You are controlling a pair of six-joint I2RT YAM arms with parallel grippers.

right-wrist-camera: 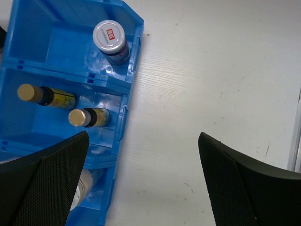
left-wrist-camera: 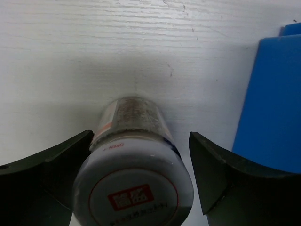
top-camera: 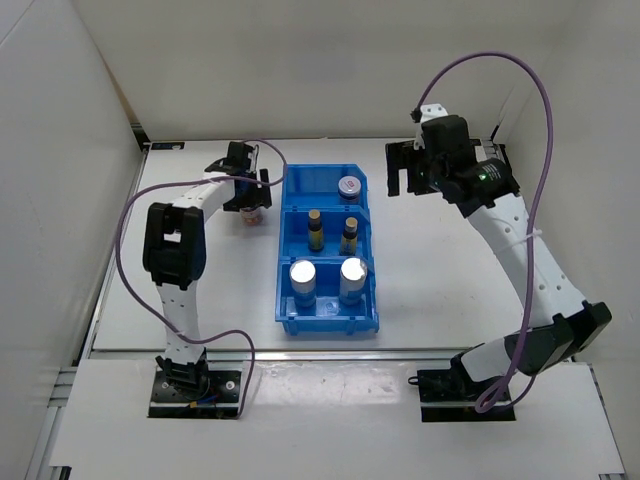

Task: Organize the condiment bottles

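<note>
A squat white-lidded jar with a red mark [left-wrist-camera: 134,188] stands on the table just left of the blue bin [top-camera: 283,262]. It shows under my left gripper in the top view [top-camera: 254,216]. My left gripper [left-wrist-camera: 141,136] is open with a finger on each side of the jar; the right finger stands clear of it. In the bin, a second white-lidded jar [top-camera: 348,187] sits in the far compartment, two brown bottles [top-camera: 315,230] [top-camera: 349,235] in the middle, and two silver-topped cylinders [top-camera: 302,275] [top-camera: 353,272] in the near one. My right gripper [right-wrist-camera: 143,136] is open and empty over bare table right of the bin.
White walls close the table at the back and on both sides. The bin's blue wall [left-wrist-camera: 270,108] is close on the right of my left gripper. The right wrist view shows the bin's right edge [right-wrist-camera: 126,101] and the jar inside it [right-wrist-camera: 109,37].
</note>
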